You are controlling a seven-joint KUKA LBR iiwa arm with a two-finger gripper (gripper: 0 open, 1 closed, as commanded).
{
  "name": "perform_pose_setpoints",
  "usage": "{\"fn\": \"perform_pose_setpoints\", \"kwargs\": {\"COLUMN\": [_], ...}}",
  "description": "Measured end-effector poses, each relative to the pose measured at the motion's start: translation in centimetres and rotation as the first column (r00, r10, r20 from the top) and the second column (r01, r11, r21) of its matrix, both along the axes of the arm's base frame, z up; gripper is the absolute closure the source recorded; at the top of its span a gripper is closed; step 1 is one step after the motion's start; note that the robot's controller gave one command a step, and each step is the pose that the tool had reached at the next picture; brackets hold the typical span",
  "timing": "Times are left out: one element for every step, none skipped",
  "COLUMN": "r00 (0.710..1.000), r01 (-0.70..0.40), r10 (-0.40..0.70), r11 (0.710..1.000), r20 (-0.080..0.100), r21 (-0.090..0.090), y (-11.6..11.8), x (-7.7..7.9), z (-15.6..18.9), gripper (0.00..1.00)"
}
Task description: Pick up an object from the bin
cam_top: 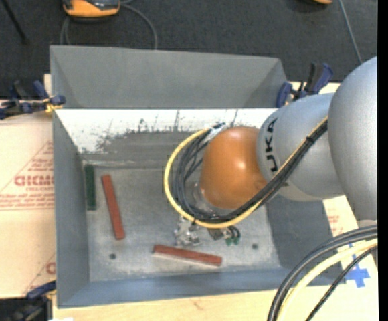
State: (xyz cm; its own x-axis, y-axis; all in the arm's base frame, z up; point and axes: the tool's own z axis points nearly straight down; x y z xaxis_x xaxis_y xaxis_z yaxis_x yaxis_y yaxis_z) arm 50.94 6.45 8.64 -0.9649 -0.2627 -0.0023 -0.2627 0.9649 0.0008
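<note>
My gripper (186, 235) pokes out from under the orange wrist cover, low over the front middle of the bin floor. Just below it lies a flat reddish-brown stick (187, 255), stretched left to right and slightly slanted; whether the gripper touches it I cannot tell. A small green piece (232, 240) shows right beside the gripper, partly hidden under the cables. Nothing visible is held.
A red stick (112, 206) and a dark green stick (89, 187) lie side by side near the left wall, both pointing front to back. The arm and its cable loops cover the back part of the right half of the bin floor.
</note>
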Motion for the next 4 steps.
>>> {"fn": "perform_pose_setpoints", "kwargs": {"r00": [1.000,1.000,0.987,0.987], "r01": [0.003,0.003,-0.163,-0.163], "r10": [-0.003,-0.003,0.163,0.163], "r11": [1.000,1.000,0.987,0.987], "r20": [0.001,0.001,-0.008,-0.008], "r21": [0.001,0.001,-0.002,-0.002], "y": [0.0,0.0,-8.2,-8.2], "x": [0.0,0.0,4.6,4.6], "z": [0.0,0.0,-0.6,-0.6], "gripper": [0.00,0.00,1.00,1.00]}}
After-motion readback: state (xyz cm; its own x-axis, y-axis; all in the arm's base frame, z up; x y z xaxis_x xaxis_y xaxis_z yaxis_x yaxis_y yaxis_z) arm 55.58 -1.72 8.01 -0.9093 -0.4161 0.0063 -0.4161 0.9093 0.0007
